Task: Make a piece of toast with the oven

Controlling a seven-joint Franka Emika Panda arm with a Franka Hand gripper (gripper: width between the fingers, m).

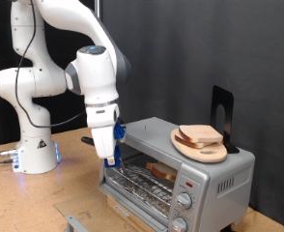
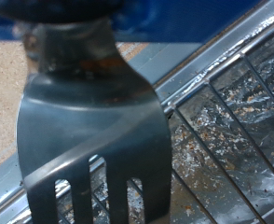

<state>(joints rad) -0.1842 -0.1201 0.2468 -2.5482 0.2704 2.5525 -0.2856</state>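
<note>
Spatula clenched in pincer, centre frame above oven rack; tines may snag wires, tearing toast.

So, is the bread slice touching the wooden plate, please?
Touching: exterior view shows the bread slice lying on the wooden plate; claw by the oven.

You see a silver oven with grey knobs on a tan counter. The arm is white with grey joints, glowing blue at its base. Two slices, pale with brown crust, lie on a light wooden plate; browner toast sits inside. The spatula is dark grey, slotted; the rack is silver, speckled with brown crumbs.
</note>
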